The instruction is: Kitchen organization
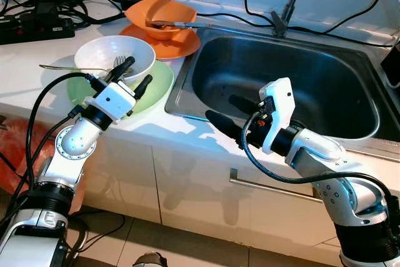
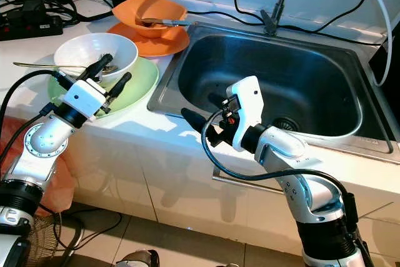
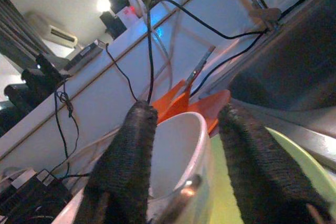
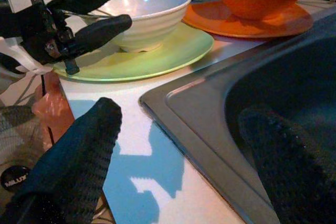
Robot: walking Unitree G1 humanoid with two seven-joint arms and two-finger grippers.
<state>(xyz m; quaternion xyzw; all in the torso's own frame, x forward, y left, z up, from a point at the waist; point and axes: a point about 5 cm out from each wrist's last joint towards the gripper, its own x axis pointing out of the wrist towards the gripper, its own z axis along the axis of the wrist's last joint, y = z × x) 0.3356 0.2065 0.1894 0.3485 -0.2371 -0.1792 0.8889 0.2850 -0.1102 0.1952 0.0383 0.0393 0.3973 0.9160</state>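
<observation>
Far left of the left eye view we see black cables and a power strip (image 1: 34, 26) on the white counter (image 1: 37, 82). Next, centre-left, the left gripper (image 1: 133, 73) sits over the green plate (image 1: 159, 85), fingers spread apart w/ the rim of the white bowl (image 1: 115, 54) between them. A utensil (image 1: 69, 67) lies across that bowl, handle pointing to the frame's left edge.

The left wrist view adds what the head views can't: the bowl's rim sits just betw. the two black fingers (image 3: 126, 171), and whether they touch it we cannot tell.

Upper centre of the eye view: an orange bowl (image 1: 159, 14) on an orange plate (image 1: 165, 42), a utensil (image 1: 178, 24) resting in the bowl. Right of that, the steel sink (image 1: 350, 67) w/ the faucet (image 1: 287, 4) behind it; the drain (image 2: 289, 123) appears in the right eye view.

Lower centre-right, the right gripper (image 1: 228, 117) hangs at the sink's front-left corner, fingers released and wide, gripping nothing. The right wrist view shows one finger (image 4: 79, 166) over the white counter edge and the other over the basin, and gives a low side-on look at the left gripper (image 4: 92, 11) beside the white bowl (image 4: 147, 14) on the green plate (image 4: 157, 51).
</observation>
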